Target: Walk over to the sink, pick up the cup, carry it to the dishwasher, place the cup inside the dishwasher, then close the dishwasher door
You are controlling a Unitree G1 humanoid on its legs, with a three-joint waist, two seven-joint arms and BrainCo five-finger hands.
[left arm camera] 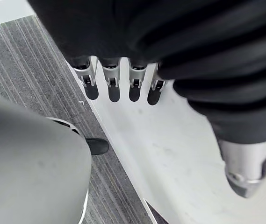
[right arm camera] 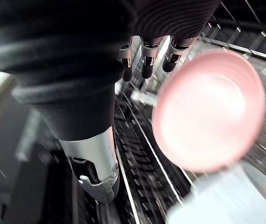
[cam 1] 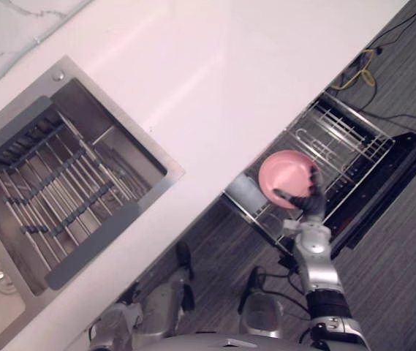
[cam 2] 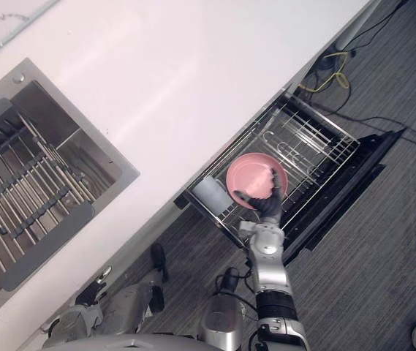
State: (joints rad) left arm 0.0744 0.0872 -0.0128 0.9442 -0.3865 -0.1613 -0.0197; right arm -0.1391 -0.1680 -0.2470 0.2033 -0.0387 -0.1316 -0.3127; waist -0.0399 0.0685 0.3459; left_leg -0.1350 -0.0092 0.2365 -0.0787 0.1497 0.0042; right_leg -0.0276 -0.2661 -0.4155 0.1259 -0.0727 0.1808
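Down in the pulled-out dishwasher rack a pale cup sits just beside a pink bowl. Right hand hovers at the bowl's near rim, fingers loosely spread, gripping nothing. Left hand hangs by the worktop edge, fingers straight. Dishwasher door is down.

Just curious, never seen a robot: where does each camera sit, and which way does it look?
Left eye view: on the head, looking down at counter, sink, open dishwasher; right hand shows.
Right eye view: beside it, same scene and hand.
Left wrist view: left wrist, looking along the left hand at floor and a white surface.
Right wrist view: right wrist, looking along its fingers; shares the pink bowl with both eyes.
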